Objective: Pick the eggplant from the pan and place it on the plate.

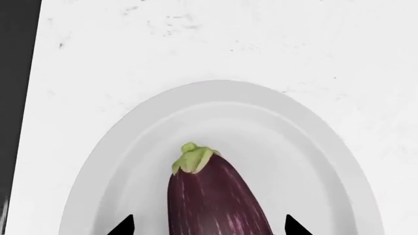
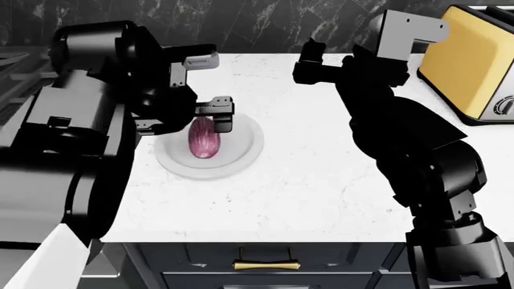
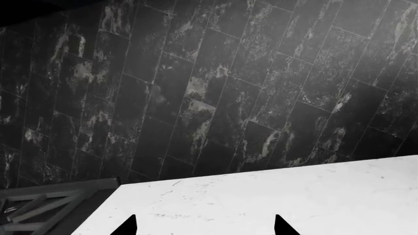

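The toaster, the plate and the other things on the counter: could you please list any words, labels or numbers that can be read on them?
None can be read.
Toaster: its knob bears no legible marking.
Plate, eggplant, counter: plain, no text.

white speckled marble countertop [image 2: 321,180] over dark cabinet drawer [image 2: 265,272] fitted with brass bar handle [image 2: 262,265]. yellow toaster [image 2: 473,60] with round dial at far right edge. black marbled tile backsplash [image 3: 228,88] behind.
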